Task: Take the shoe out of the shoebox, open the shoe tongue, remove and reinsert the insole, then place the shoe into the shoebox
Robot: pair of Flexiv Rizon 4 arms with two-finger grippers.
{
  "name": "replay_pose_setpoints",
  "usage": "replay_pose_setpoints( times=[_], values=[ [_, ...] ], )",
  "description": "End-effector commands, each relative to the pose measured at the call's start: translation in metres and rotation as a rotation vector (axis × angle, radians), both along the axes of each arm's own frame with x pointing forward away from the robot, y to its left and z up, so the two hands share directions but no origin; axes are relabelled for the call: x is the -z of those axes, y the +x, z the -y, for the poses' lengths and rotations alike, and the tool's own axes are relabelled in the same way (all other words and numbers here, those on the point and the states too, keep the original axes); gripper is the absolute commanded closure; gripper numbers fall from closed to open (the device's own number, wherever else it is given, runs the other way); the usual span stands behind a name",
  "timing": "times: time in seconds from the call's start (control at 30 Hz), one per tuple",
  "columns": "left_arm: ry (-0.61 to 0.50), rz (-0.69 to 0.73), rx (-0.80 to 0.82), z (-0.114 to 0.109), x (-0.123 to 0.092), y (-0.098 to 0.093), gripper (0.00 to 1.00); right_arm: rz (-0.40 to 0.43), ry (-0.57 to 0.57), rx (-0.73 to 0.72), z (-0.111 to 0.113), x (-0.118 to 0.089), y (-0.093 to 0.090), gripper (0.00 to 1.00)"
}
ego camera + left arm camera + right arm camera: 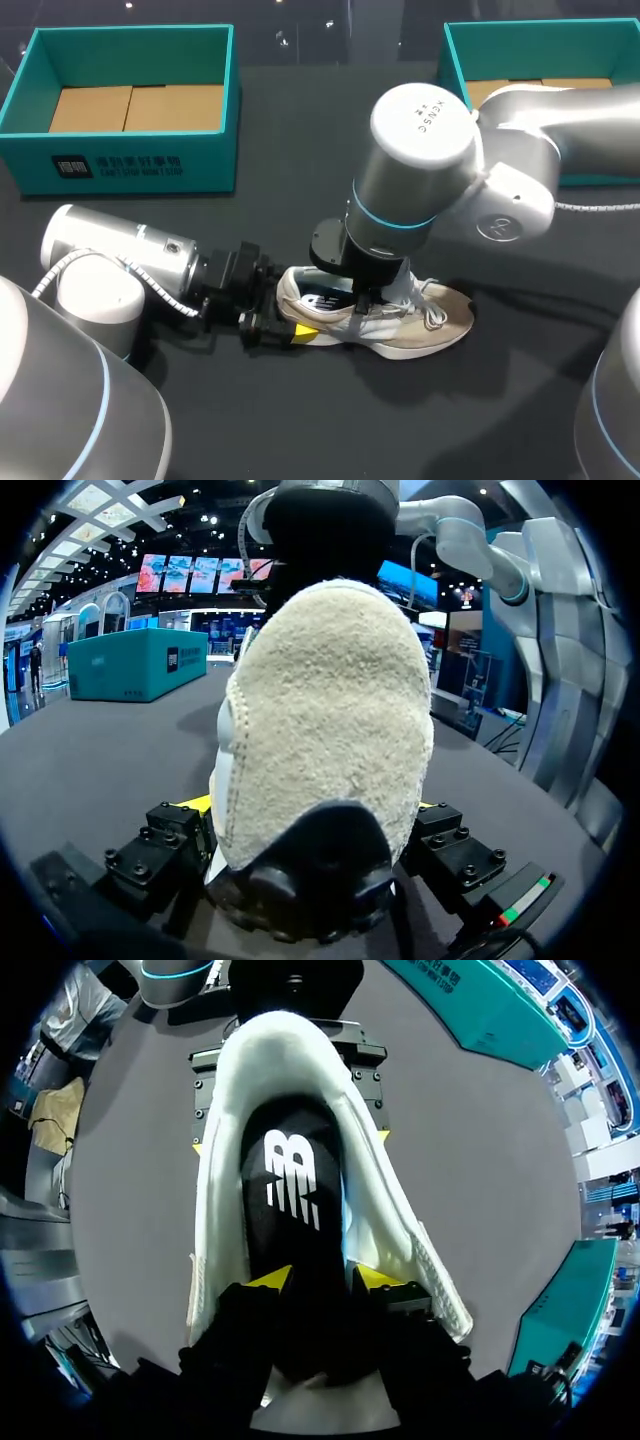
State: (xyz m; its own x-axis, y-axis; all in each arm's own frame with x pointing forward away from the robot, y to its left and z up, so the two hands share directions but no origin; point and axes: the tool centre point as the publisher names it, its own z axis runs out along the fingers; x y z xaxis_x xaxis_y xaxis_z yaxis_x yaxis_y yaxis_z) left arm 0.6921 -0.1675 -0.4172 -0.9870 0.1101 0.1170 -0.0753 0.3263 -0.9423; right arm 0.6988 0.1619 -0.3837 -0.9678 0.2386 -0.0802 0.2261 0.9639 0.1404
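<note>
On the table [300,140]: the shoe [435,322] stands outside the shoebox [130,165].
Left gripper [312,815]: my fingers clamp the heel from both sides, I think to keep it steady.
Right gripper [318,1278]: from above, my fingers open over the black insole [292,1185] inside.

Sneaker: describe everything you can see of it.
The sneaker is a low beige-and-white lace-up with a suede-looking heel, white laces, a pale sole and a black insole bearing a white logo. It stands on its sole on the black table, heel toward the left gripper, which clamps the heel from both sides. The right gripper is down in the shoe's opening from above.
</note>
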Motion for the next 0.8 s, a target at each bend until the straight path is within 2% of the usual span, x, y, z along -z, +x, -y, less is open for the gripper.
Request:
replay_pose_setpoints(
  times=[0.03,0.27,0.43,0.73,0.8],
  values=[
    [0.0,0.0,-0.001,0.002,0.001,0.001,1.0,-0.03,0.017,-0.002,0.002,0.015,0.005,0.6],
    [0.0,0.0,-0.001,0.002,0.001,0.001,1.0,-0.1,0.046,-0.009,0.001,0.033,0.004,0.55],
    [0.0,0.0,-0.001,0.002,0.001,0.001,1.0,-0.142,0.063,-0.006,-0.001,0.041,-0.004,0.56],
    [0.0,0.0,-0.001,0.002,0.001,0.001,1.0,-0.171,0.062,0.012,-0.003,0.04,-0.023,0.65],
    [0.0,0.0,-0.001,0.002,0.001,0.001,1.0,-0.173,0.062,0.013,-0.002,0.04,-0.025,0.72]
  ],
)
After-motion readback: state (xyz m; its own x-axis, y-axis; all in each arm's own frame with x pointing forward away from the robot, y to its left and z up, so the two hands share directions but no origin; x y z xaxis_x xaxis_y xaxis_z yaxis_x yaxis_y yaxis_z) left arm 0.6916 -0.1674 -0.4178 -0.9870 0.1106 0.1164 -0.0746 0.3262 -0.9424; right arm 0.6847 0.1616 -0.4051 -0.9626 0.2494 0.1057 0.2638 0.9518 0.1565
